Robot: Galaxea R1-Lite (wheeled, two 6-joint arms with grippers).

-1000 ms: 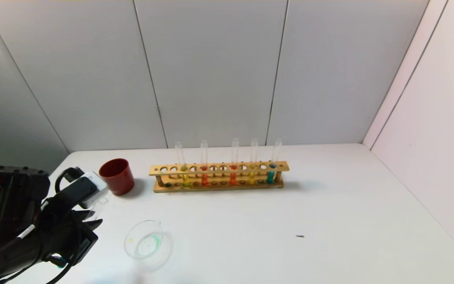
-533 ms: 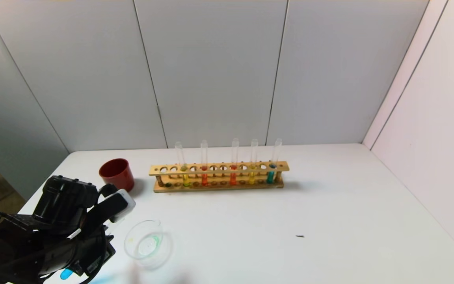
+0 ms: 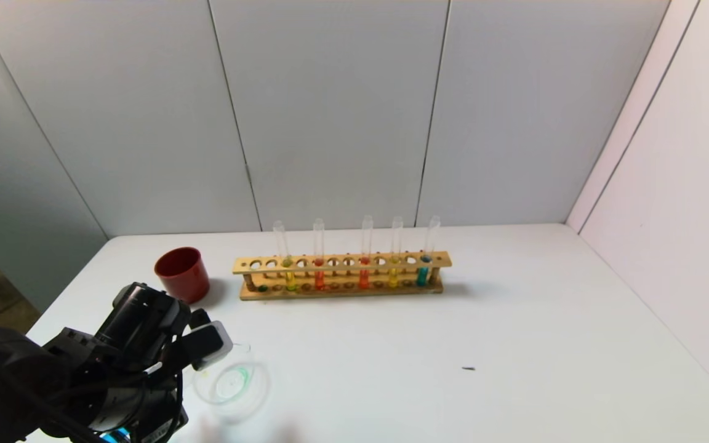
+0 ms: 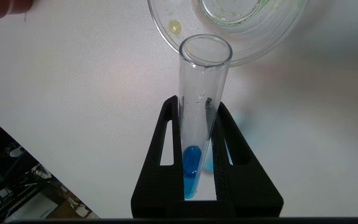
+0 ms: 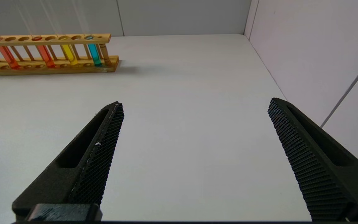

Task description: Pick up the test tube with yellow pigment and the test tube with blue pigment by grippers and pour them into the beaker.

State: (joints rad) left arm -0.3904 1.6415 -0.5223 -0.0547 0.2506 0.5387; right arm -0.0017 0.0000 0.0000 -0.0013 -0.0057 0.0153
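The left end effector (image 4: 197, 102) clamps the test tube with blue pigment (image 4: 202, 93), its mouth overlapping the beaker (image 4: 172, 40) rim.

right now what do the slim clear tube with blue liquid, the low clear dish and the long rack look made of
Slim clear tube with blue liquid: seemingly glass, glossy, see-through with a rolled rim, clamped in the left gripper.
Low clear dish, the beaker: likely glass too, smooth, the table showing through.
Long rack: looks like pale varnished wood, with drilled holes and turned posts.
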